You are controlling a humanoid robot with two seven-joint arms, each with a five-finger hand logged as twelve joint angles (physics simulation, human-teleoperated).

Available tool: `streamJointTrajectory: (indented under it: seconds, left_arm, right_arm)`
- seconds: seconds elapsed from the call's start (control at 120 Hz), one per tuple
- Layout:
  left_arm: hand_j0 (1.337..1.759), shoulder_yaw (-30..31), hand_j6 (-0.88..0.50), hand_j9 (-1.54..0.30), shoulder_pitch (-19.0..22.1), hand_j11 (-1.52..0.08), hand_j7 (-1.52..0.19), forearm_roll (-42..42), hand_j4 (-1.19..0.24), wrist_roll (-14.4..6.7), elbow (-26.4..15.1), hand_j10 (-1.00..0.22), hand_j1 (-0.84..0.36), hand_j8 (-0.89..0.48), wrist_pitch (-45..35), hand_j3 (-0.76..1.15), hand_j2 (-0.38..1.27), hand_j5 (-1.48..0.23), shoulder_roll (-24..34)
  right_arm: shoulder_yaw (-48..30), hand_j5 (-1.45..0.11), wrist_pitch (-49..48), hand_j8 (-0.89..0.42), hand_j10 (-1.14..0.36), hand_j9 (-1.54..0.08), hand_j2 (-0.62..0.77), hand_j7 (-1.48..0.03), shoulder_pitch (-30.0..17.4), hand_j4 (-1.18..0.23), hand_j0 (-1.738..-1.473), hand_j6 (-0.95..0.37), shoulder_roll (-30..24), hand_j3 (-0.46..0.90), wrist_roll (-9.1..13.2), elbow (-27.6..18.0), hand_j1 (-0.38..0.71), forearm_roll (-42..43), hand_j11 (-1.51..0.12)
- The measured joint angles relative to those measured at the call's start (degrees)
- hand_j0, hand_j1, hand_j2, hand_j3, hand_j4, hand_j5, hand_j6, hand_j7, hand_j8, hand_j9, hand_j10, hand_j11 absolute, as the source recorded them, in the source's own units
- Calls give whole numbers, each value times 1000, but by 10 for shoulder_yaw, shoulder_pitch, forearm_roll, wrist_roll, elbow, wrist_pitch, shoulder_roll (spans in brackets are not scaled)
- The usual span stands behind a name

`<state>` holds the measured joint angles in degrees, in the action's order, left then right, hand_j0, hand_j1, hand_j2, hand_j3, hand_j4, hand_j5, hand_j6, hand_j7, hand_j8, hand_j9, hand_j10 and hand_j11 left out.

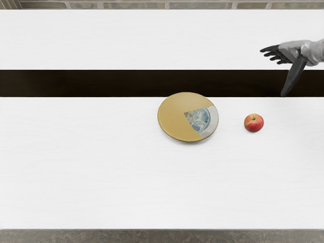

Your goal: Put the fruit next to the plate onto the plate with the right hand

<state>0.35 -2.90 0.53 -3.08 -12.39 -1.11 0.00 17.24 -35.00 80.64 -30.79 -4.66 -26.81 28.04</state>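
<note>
A small red apple (253, 122) lies on the white table, just right of a round mustard-yellow plate (177, 118) that has a blue-grey patterned wedge on its right side. The plate holds nothing. My right hand (281, 58) comes in from the right edge, high up and behind the apple, mostly over the white surface beyond the dark gap. Its dark fingers (272, 51) are spread, the thumb hangs straight down, and it holds nothing. It is well apart from the apple.
A dark gap (101, 83) runs across between the near white tabletop (101, 167) and a second white surface (126, 38) behind it. The table's front edge lies along the bottom of the view.
</note>
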Motion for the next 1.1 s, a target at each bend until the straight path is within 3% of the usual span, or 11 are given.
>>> streamJointTrajectory:
  seconds: [0.2,0.3,0.383,0.467,0.55,0.692,0.783,0.867,0.975,1.1]
  left_arm:
    - [1658,0,0,0,0,0,0,0,0,0,0,0,349,0,0,0,0,0,0]
    - [1658,0,0,0,0,0,0,0,0,0,0,0,349,0,0,0,0,0,0]
    - [1658,0,0,0,0,0,0,0,0,0,0,0,349,0,0,0,0,0,0]
    - [1658,0,0,0,0,0,0,0,0,0,0,0,349,0,0,0,0,0,0]
    - [1658,0,0,0,0,0,0,0,0,0,0,0,349,0,0,0,0,0,0]
    - [1658,0,0,0,0,0,0,0,0,0,0,0,349,0,0,0,0,0,0]
    - [1658,0,0,0,0,0,0,0,0,0,0,0,349,0,0,0,0,0,0]
    - [1658,0,0,0,0,0,0,0,0,0,0,0,349,0,0,0,0,0,0]
    - [1658,0,0,0,0,0,0,0,0,0,0,0,349,0,0,0,0,0,0]
    - [1658,0,0,0,0,0,0,0,0,0,0,0,349,0,0,0,0,0,0]
  right_arm:
    - [-1,-18,0,-16,-15,-17,-2,-17,1,-16,-1658,-17,26,0,2,-1,-334,0,-17]
    - [-18,-19,0,-17,-16,-19,-2,-19,13,-17,-1658,-18,28,0,59,-54,-333,0,-19]
    - [-77,-21,0,-19,-18,-21,-3,-21,17,-19,-1658,-20,-1,0,98,-120,-331,0,-21]
    - [-127,-22,0,-19,-18,-22,-3,-21,18,-19,-1658,-20,-65,0,185,-241,-330,2,-22]
    - [-147,-22,0,-19,-19,-22,-3,-22,19,-19,-1658,-20,-81,0,266,-305,-330,18,-22]
    - [-161,-23,20,-20,-19,-22,-3,-22,19,-20,-1658,-21,-85,0,342,-377,-329,72,-22]
    - [-161,-22,64,-20,-19,-22,-3,-22,14,-20,-1658,-21,-83,0,364,-404,-329,93,-22]
    - [-161,-23,128,-21,-19,-23,-3,-22,5,-20,-1658,-22,-93,0,377,-459,-329,120,-23]
    - [-161,-24,214,-21,-20,-23,-3,-23,-29,-21,-1658,-22,-124,0,384,-532,-328,164,-23]
    - [-161,-24,307,-23,-21,-24,-3,-24,-80,-22,-1658,-24,-130,0,387,-564,-328,215,-24]
